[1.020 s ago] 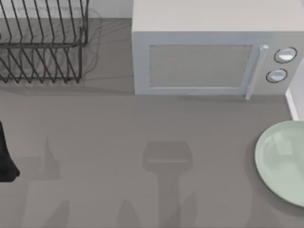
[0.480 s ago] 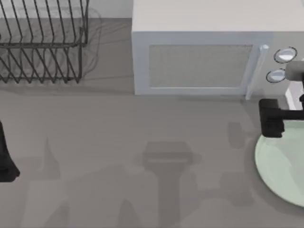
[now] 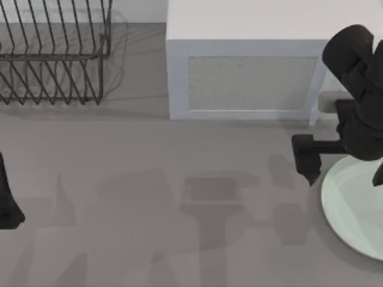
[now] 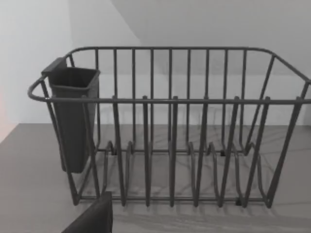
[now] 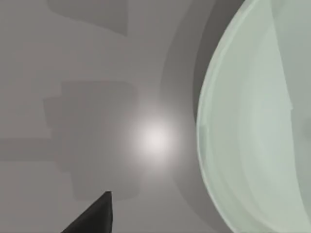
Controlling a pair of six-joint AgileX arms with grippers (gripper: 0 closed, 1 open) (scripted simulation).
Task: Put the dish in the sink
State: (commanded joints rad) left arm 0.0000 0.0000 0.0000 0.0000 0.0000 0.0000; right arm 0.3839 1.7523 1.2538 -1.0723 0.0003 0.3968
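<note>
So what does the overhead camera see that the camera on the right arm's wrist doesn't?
From above: the grey-white microwave, the black wire dish rack at the table's far left, the right arm's gripper over the far-left edge of the dish, and the left arm parked at the left edge. The right wrist view adds a close look at the dish's raised rim, plus a bright glare spot on the table. Both share the pale green dish and grey tabletop.

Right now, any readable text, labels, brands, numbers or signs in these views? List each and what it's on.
None: no readable text in any view.
microwave: plain front, no brand or label.
dish: plain, no marking.
dish rack: bare wire with a dark cup, no tag.
right hand, beside the dish's edge: plain black.
left arm, parked at the table's left edge: plain black.
</note>
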